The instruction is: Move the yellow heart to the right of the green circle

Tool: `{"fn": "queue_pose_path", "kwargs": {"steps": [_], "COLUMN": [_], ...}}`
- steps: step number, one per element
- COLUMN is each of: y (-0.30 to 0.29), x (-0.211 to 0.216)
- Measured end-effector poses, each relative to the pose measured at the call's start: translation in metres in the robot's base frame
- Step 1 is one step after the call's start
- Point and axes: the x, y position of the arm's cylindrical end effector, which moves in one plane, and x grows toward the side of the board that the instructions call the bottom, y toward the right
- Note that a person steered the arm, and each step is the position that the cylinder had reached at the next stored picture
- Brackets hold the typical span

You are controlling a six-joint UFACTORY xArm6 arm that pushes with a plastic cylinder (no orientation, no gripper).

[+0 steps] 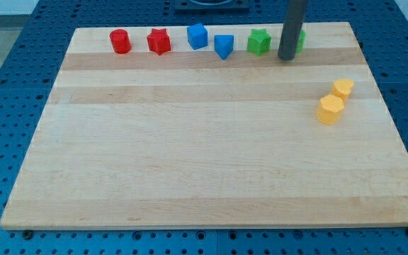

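My tip [286, 58] is bare, touching no block, at the view's top just in front of a green block [300, 40] it mostly hides (prob. the circle), w/ both yellow blocks, upper [343, 88] & lower [330, 110], close together twd lower right; can't tell which is the heart, so ID first, then get below it & push up.

red cylinder [120, 41] | red star [159, 42] | blue cube [197, 36] | green star [259, 42] | yellow heart [343, 88] | pale wood board [190, 156]
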Motion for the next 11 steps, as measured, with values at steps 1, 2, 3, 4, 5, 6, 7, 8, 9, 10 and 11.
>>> {"fn": "queue_pose_path", "kwargs": {"steps": [1,2,3,4,5,6,7,8,9,10,11], "y": [0.000,0.001,0.009,0.062,0.079,0.078,0.072,0.064,0.062,0.062,0.062], "x": [0.061,0.123,0.161,0.179,0.179,0.179,0.162,0.162,0.148,0.107,0.060]}}
